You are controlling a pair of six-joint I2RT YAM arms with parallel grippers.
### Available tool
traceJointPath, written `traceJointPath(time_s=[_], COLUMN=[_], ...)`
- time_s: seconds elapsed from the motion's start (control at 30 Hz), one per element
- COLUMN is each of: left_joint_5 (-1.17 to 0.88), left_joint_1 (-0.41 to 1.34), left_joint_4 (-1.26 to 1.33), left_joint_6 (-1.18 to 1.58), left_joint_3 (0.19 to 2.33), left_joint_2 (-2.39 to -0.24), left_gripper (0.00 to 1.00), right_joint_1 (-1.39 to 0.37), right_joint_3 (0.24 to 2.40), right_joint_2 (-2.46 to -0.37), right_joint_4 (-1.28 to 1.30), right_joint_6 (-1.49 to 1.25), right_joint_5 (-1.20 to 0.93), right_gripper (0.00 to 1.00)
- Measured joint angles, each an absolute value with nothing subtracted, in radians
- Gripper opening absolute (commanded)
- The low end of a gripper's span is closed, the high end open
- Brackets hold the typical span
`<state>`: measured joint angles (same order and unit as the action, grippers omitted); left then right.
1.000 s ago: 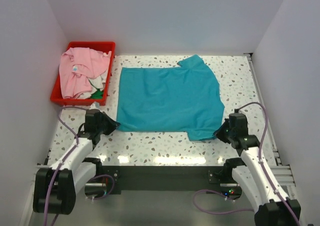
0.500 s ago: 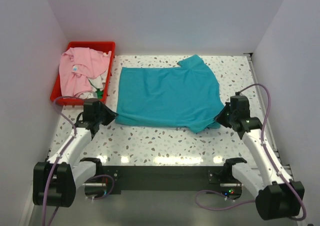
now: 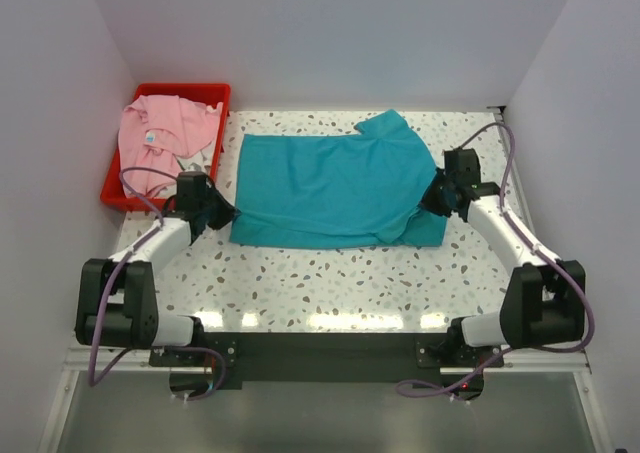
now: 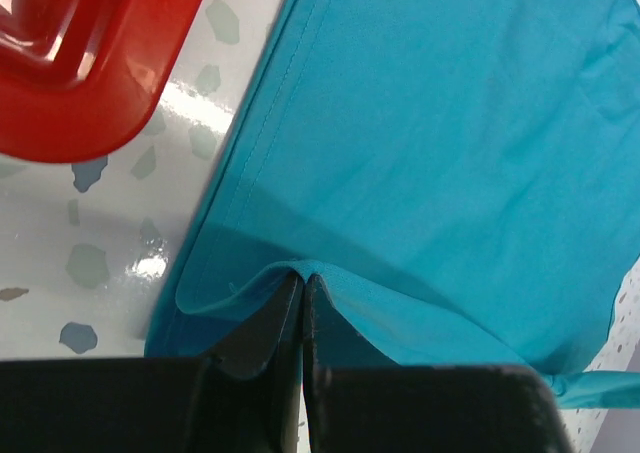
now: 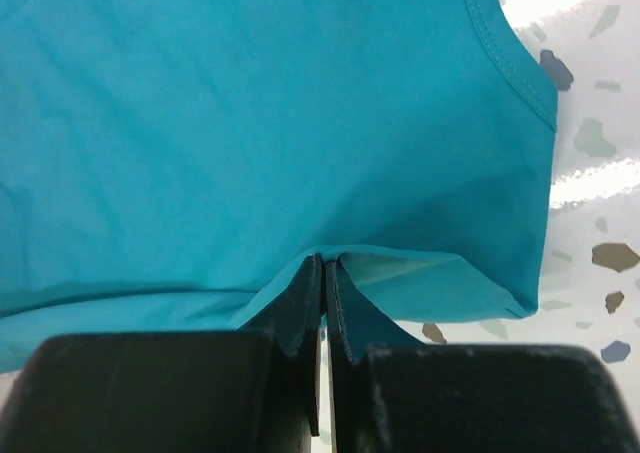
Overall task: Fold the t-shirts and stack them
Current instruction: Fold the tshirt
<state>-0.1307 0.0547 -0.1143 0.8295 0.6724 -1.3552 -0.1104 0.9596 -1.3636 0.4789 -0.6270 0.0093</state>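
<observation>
The teal t-shirt point(image 3: 335, 185) lies spread on the speckled table, its near edge lifted and folded back over itself. My left gripper point(image 3: 222, 213) is shut on the shirt's near left edge; in the left wrist view the cloth point(image 4: 430, 153) peaks at the pinched gripper point(image 4: 302, 285). My right gripper point(image 3: 432, 197) is shut on the near right edge; in the right wrist view the cloth point(image 5: 260, 123) tents up at the gripper point(image 5: 324, 269). The pink t-shirt point(image 3: 155, 143) lies crumpled in the red bin.
The red plastic bin point(image 3: 216, 108) stands at the back left, close to my left arm; its corner shows in the left wrist view point(image 4: 90, 63). White walls enclose the table on three sides. Bare speckled tabletop point(image 3: 330, 273) lies in front of the shirt.
Both grippers have moved away from the near edge toward the back, carrying the teal shirt's near edge with them, so the shirt's front part now folds over itself.
</observation>
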Motion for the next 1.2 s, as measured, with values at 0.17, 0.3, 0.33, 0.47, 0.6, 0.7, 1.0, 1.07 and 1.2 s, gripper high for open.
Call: traceJointPath(time_s=[0.17, 0.3, 0.33, 0.47, 0.6, 0.7, 1.0, 1.07, 1.2], left_joint_5=[-0.126, -0.124, -0.123, -0.118, -0.111, -0.107, -0.105, -0.107, -0.112], left_joint_1=[0.055, 0.055, 0.055, 0.054, 0.052, 0.051, 0.035, 0.033, 0.031], left_joint_4=[-0.102, -0.093, -0.092, -0.09, -0.09, -0.091, -0.073, -0.069, -0.056], left_joint_6=[0.827, 0.827, 0.827, 0.828, 0.828, 0.828, 0.828, 0.828, 0.828], left_joint_3=[0.72, 0.756, 0.764, 0.785, 0.797, 0.809, 0.828, 0.831, 0.843], left_joint_2=[-1.425, -1.474, -1.483, -1.507, -1.52, -1.531, -1.572, -1.584, -1.603], left_gripper=[0.05, 0.01, 0.0, 0.0, 0.0, 0.0, 0.0, 0.0, 0.0], right_joint_1=[-0.11, -0.11, -0.11, -0.11, -0.11, -0.109, -0.091, -0.09, -0.091], right_joint_3=[1.036, 1.084, 1.095, 1.134, 1.166, 1.191, 1.219, 1.228, 1.256], right_joint_2=[-1.462, -1.515, -1.526, -1.567, -1.594, -1.618, -1.667, -1.678, -1.709], right_joint_4=[0.47, 0.455, 0.453, 0.451, 0.448, 0.446, 0.432, 0.432, 0.428], right_joint_6=[-0.614, -0.604, -0.602, -0.598, -0.597, -0.598, -0.599, -0.599, -0.598], right_joint_5=[0.01, 0.01, 0.01, 0.012, 0.014, 0.014, 0.012, 0.011, 0.008], right_gripper=[0.0, 0.0, 0.0, 0.0, 0.0, 0.0, 0.0, 0.0, 0.0])
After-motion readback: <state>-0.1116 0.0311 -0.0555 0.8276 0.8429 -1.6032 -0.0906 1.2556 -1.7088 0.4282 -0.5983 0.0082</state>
